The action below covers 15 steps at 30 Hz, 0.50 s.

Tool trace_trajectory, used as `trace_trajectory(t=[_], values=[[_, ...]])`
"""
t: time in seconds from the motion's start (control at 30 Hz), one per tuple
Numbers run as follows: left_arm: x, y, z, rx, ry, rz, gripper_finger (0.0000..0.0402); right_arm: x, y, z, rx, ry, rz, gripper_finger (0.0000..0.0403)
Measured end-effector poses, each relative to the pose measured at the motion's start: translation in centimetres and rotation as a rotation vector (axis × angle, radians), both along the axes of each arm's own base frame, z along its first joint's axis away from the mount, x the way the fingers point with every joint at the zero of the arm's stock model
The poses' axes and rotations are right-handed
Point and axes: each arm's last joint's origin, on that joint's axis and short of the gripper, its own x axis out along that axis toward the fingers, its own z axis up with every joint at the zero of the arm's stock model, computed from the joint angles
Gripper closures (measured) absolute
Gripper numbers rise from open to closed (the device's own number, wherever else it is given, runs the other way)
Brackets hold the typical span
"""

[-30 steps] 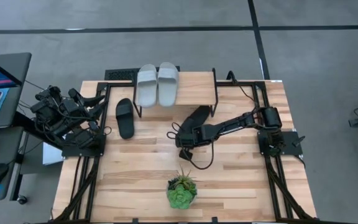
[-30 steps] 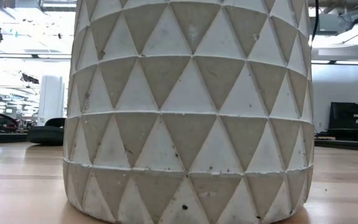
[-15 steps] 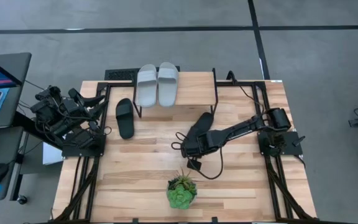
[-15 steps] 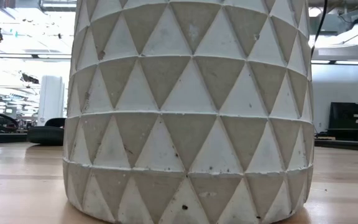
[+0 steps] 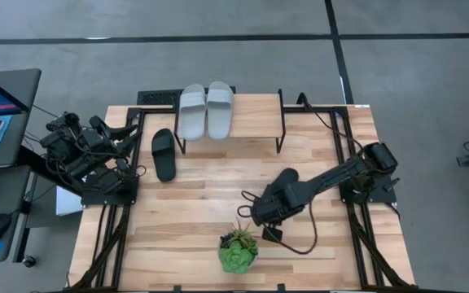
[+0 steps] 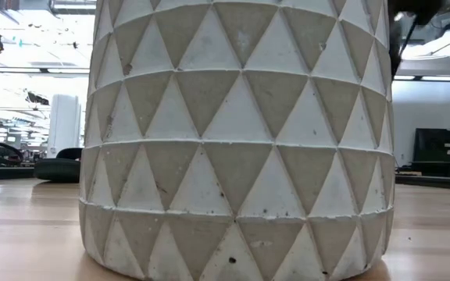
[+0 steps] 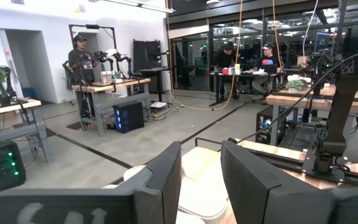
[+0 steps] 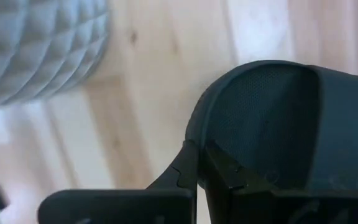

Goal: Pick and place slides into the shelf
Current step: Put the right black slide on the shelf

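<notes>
Two light grey slides (image 5: pixel 206 111) lie side by side on the shelf (image 5: pixel 251 122), a light plank on thin black wire legs at the table's far edge. One black slide (image 5: pixel 164 155) lies flat on the table left of the shelf and also shows in the low view (image 6: pixel 57 168). My right gripper (image 5: pixel 265 212) is shut on the second black slide (image 5: pixel 284 185), just far-right of the potted plant (image 5: pixel 238 251). My left gripper (image 7: pixel 201 180) is open and parked at the table's left edge (image 5: pixel 88 155). My right gripper holds the black slide by the rim of its rounded end (image 8: pixel 229 158), the end nearest the plant. The rim is pinched between the two fingers (image 8: pixel 185 171). The rest of the slide reaches away from the fingers toward the shelf, above the tabletop; the pinch itself is partly hidden by the slide.
The plant's faceted grey pot (image 6: pixel 241 140) fills the low view and stands close to my right gripper, near the table's near edge. A black cable (image 5: pixel 295 244) loops from my right arm beside it. Bare planks (image 5: pixel 194 207) lie between the shelf and the plant.
My right gripper has carried the black slide from beside the shelf's right leg toward the table's near edge and slightly right, ending close to the potted plant. The slide has stayed in the hold and moved with it. The other slides have not moved.
</notes>
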Motion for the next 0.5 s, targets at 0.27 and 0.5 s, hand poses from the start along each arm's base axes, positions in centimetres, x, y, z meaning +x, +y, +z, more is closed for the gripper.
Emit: trace_trajectory(t=[0.27,0.5], values=[[0.0,0.0,0.0,0.000,0.000,0.000,0.0299,-3.8,2.4,2.8,0.044,0.075,-0.046,0.0402],[0.0,0.0,0.0,0.000,0.001,0.000,0.0299,-7.1,3.0,5.2,0.007,0.137,-0.133,0.0402]])
